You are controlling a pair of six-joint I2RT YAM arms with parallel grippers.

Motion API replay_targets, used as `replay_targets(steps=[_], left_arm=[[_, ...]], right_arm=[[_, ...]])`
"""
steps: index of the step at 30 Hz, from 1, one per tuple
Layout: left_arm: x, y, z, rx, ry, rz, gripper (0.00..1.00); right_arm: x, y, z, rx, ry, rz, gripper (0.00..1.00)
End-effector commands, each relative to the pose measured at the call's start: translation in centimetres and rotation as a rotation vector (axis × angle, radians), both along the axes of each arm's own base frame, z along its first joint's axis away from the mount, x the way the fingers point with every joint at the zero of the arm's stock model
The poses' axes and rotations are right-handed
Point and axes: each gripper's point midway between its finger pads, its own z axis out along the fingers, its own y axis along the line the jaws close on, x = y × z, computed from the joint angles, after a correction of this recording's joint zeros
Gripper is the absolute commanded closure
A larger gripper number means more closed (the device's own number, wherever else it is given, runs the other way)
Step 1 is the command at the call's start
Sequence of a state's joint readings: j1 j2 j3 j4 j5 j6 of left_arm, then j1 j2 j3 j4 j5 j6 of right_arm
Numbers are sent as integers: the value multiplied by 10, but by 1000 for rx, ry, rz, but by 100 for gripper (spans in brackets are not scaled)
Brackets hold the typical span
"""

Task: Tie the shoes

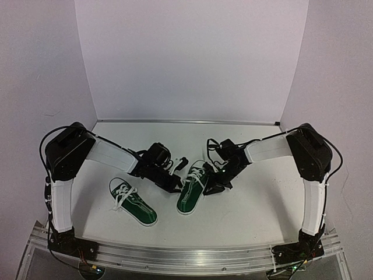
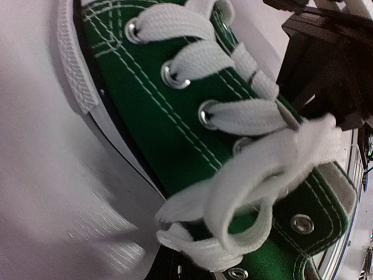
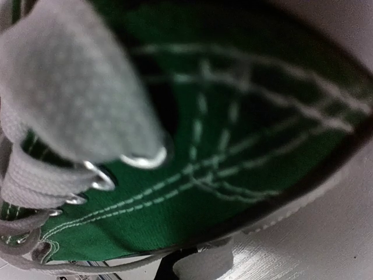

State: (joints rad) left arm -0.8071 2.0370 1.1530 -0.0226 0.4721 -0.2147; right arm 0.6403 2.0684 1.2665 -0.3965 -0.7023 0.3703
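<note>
Left wrist view: directly ahead of the left gripper [image 1: 173,178] a white lace loop [image 2: 256,169] stands slack over the top eyelets [image 2: 173,74] of the worked shoe [image 2: 175,134]; lace ends bunch close under the camera. Own fingers only partly in the picture, at the bottom edge, so cannot tell whether spread or pinching lace. No tightened knot or finished bow visible; the loop looks loose. Right wrist view: green canvas side of that shoe fills the picture, blurred, with a lace strand very near the lens. Fingers of the right gripper [image 1: 217,178] are not made out, so its state cannot be told either. Top view: the worked shoe [image 1: 191,195] lies between the two grippers, both close against its lace end, toe toward the arm bases. Further to the left gripper's outer side, apart from it, the second shoe [image 1: 135,204] lies on the table [image 1: 256,198], laces gathered near its opening; too small to tell if tied. Judgement: first shoe mid-tie, bow not cinched; second shoe possibly left to do.
</note>
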Motion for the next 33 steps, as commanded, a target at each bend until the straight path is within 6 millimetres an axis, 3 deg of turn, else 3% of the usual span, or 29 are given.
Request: replay_targets(steps=[1,7,19,26,33], left_arm=[[-38,-11,28,-53,14,-140,100],[-57,-19,33,-43,27,-212,100],[-51,-11,38,-54,8,-148,100],[-80,-22,20,2,1,-244,100],[-110,-27,20,5,-1,-296,100]], right_arm=[[3,-7,11,4,-37,-33,100],[-2,-7,15,22,-18,-29,100],[-28,9,30,63,-6,50,100],[-46,11,25,55,12,87,100],[-70,11,26,53,25,128,100]])
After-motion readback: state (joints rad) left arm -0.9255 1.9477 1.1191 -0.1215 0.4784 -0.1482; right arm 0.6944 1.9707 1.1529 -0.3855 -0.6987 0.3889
